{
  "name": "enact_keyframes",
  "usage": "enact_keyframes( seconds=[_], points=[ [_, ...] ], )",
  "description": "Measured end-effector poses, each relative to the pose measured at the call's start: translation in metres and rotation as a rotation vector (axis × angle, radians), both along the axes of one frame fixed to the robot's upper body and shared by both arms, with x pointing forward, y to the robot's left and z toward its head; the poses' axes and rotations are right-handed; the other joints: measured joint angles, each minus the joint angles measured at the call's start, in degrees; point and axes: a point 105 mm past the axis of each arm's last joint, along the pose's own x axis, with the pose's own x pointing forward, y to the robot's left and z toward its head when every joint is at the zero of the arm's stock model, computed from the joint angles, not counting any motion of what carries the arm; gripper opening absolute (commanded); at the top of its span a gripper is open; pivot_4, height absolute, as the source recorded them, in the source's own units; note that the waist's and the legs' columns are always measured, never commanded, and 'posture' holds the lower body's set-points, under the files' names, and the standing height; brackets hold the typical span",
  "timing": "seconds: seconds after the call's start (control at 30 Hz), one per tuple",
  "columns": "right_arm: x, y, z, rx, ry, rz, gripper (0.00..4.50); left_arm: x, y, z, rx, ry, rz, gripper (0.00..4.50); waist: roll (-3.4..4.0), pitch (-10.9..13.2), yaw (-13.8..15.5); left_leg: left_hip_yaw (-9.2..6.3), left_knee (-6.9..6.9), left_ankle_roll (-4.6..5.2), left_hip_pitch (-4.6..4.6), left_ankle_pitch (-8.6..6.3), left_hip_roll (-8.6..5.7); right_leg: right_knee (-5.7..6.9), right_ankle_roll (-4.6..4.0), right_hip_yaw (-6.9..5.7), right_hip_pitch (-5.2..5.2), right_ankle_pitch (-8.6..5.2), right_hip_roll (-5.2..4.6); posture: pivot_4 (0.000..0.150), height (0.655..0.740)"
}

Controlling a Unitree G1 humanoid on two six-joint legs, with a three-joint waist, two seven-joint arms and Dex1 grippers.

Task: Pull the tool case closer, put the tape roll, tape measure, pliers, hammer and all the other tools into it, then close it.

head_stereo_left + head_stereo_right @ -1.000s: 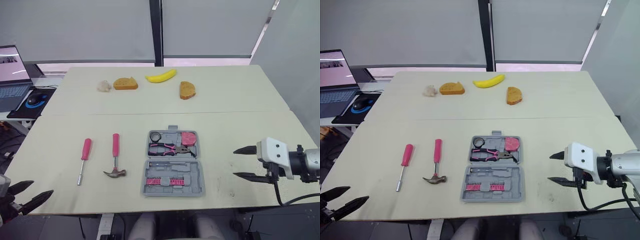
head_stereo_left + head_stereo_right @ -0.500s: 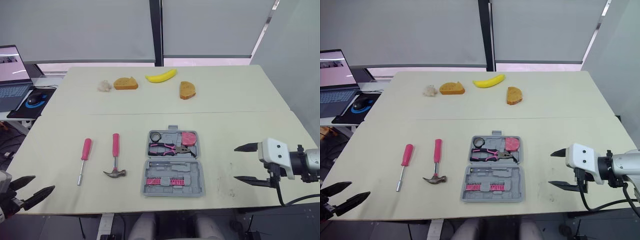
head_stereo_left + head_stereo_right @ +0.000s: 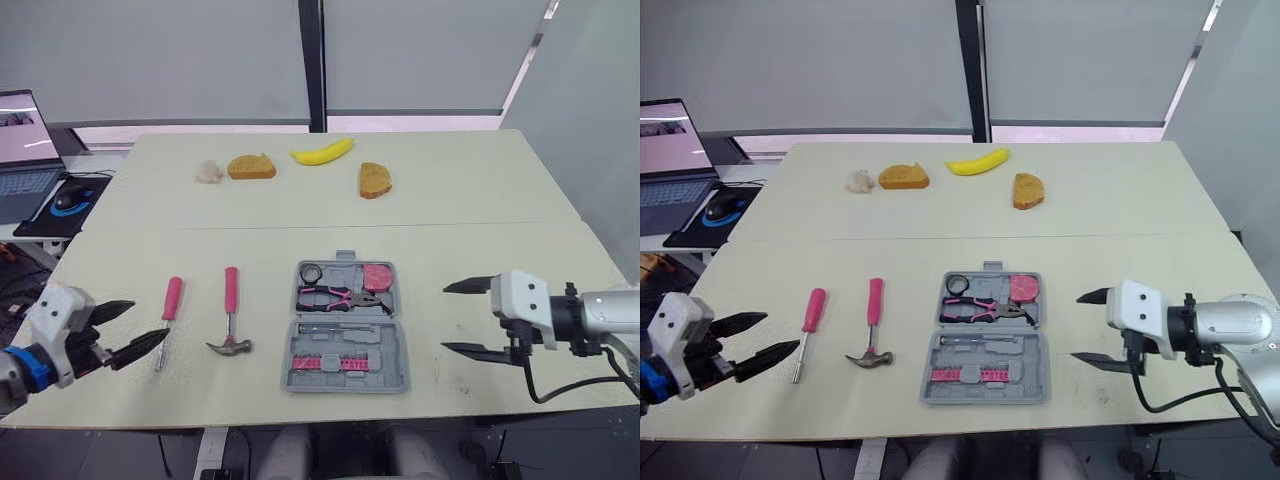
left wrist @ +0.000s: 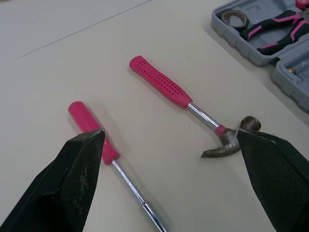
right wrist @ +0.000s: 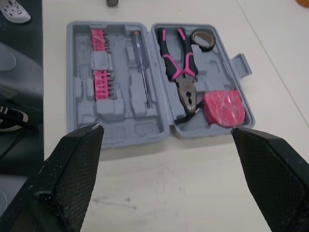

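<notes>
The grey tool case (image 3: 392,340) lies open at the table's front middle. Its far half holds the tape roll (image 3: 311,272), the pink-handled pliers (image 3: 340,296) and the pink tape measure (image 3: 377,275); its near half holds a slim screwdriver and pink bits (image 5: 99,58). Left of the case lie the pink-handled hammer (image 3: 231,315) and a pink-handled driver (image 3: 168,320). My left gripper (image 3: 150,319) is open, just left of the driver, holding nothing. My right gripper (image 3: 443,318) is open and empty, a little right of the case.
At the back of the table lie a banana (image 3: 322,152), two pieces of bread (image 3: 250,166) (image 3: 374,180) and a small pale lump (image 3: 208,172). A laptop (image 3: 22,150) and mouse sit on a side desk at the far left.
My left gripper has come in from the front-left corner to beside the driver. The right gripper has moved left, closer to the case. Both stay open.
</notes>
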Motion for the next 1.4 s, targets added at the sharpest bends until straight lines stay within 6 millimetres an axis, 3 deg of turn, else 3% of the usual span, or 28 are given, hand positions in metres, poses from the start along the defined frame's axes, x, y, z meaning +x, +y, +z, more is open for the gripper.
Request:
enact_keyframes(
  seconds=[0.23,0.33,0.5,0.9,1.0,1.4],
  points=[
    [0.000,0.041,0.017,0.110,-0.029,0.101,4.48,0.011,-0.041,-0.031,-0.147,0.079,0.134,4.50,-0.04,0.0,0.0,-0.06,0.06,-0.01,0.00,0.01,0.00,0.03,0.09,0.00,0.02,0.05,0.04,0.150,0.7400],
    [0.002,0.053,0.023,0.140,-0.033,0.131,4.48,0.017,-0.047,-0.039,-0.178,0.085,0.238,4.50,-0.05,0.0,0.1,-0.07,0.08,-0.01,0.01,0.01,-0.03,0.04,0.12,0.00,0.05,0.07,0.05,0.150,0.7400],
    [0.008,0.062,0.024,0.135,-0.019,0.163,4.48,0.026,-0.053,-0.059,-0.184,0.111,0.424,4.50,-0.12,0.0,0.1,-0.08,0.11,-0.01,0.02,0.01,-0.11,0.03,0.16,0.02,0.10,0.09,0.03,0.150,0.7400],
    [0.009,0.076,0.018,0.134,0.015,0.232,4.48,0.051,-0.073,-0.091,-0.100,0.164,0.526,4.50,-0.15,0.0,0.2,-0.11,0.13,-0.03,0.02,0.02,-0.14,0.04,0.16,-0.01,0.12,0.10,0.03,0.150,0.7400],
    [0.010,0.075,0.018,0.127,0.009,0.230,4.50,0.057,-0.077,-0.092,-0.087,0.155,0.518,3.94,-0.15,0.0,0.2,-0.11,0.13,-0.03,0.02,0.02,-0.15,0.04,0.17,-0.01,0.12,0.10,0.03,0.150,0.7400],
    [0.010,0.075,0.015,0.119,0.017,0.232,4.50,0.063,-0.088,-0.093,-0.074,0.179,0.484,0.30,-0.11,-0.1,0.2,-0.11,0.13,-0.03,0.05,0.02,-0.18,0.05,0.18,0.01,0.14,0.11,0.01,0.150,0.7400]
  ],
)
